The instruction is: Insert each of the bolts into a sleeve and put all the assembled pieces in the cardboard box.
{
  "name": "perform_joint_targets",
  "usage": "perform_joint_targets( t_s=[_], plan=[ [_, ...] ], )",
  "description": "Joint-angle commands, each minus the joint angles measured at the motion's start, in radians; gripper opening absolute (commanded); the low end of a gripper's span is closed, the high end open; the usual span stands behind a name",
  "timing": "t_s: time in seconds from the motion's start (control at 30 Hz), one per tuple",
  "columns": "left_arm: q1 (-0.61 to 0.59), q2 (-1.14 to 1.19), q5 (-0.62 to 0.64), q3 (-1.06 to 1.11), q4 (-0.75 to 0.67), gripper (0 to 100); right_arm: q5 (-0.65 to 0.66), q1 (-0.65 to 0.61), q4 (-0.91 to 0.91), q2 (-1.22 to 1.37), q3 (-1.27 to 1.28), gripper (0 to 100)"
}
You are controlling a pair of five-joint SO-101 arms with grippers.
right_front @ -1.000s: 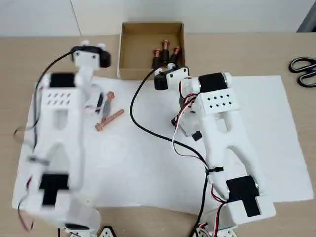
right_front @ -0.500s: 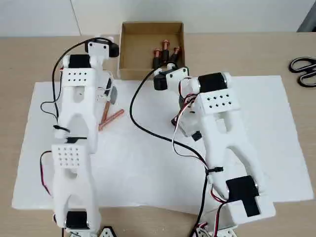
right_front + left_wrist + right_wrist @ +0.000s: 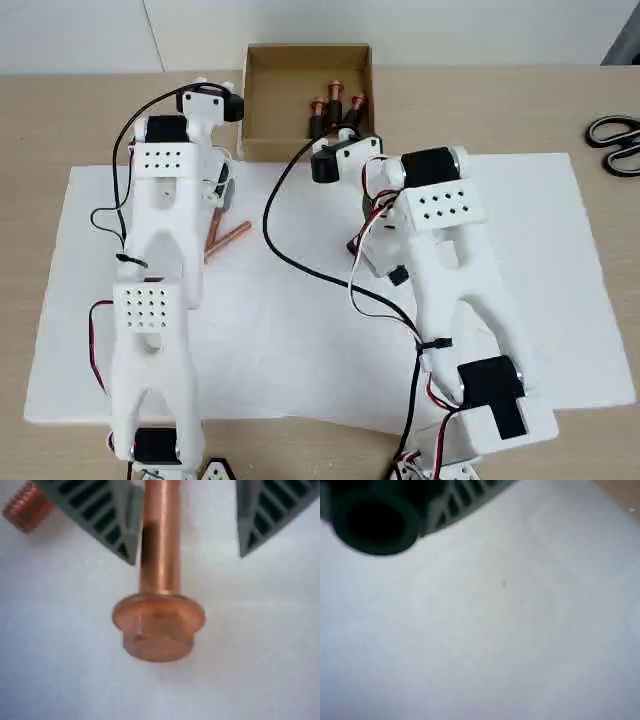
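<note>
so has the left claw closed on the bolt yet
No, the left claw is open, straddling the shaft of the bolt with a clear gap on one side.

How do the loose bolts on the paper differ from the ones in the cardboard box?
The loose bolts are bare copper shafts; the boxed bolts sit in black sleeves. The loose bolts lie flat on the paper, one between the open fingers of the left claw; the boxed bolts stand bunched in the cardboard box, untouched. Both sets are copper with flanged heads.
</note>
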Motion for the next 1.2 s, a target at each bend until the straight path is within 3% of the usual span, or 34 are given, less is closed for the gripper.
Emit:
perform_joint_targets(
  t_s=[0.0,0.87,1.07,1.17],
  plan=[
    [0.005,-0.008,-0.002,-0.036,-0.009,12,-0.009,0.007,0.010,-0.056,-0.018,0.7],
    [0.011,0.086,0.021,-0.025,-0.086,12,-0.009,0.005,0.010,-0.056,-0.018,0.7],
    [0.029,0.084,0.043,-0.027,-0.081,1,-0.011,0.005,0.010,-0.056,-0.018,0.7],
    [0.049,0.080,0.044,-0.027,-0.080,1,-0.011,0.004,0.010,-0.056,-0.018,0.7]
  ],
)
